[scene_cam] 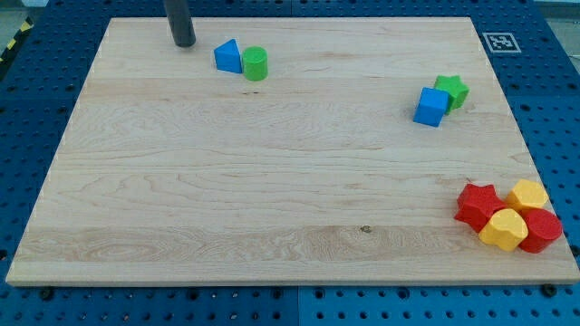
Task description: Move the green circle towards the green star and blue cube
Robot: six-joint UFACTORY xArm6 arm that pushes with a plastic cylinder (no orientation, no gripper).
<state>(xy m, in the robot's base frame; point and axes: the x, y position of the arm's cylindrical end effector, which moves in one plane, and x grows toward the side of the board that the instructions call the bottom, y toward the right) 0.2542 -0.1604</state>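
The green circle [256, 63] is a short green cylinder near the view's top left, touching a blue triangle block [228, 57] on its left. The green star [452, 91] and the blue cube [431, 107] sit together at the view's right, the cube just below-left of the star. My tip [184, 43] is at the view's top, left of the blue triangle with a small gap, and farther left of the green circle. It touches no block.
A red star [478, 206], a yellow block [528, 196], another yellow block [503, 230] and a red block [542, 230] cluster at the board's bottom right corner. The wooden board [272, 181] lies on a blue pegboard table.
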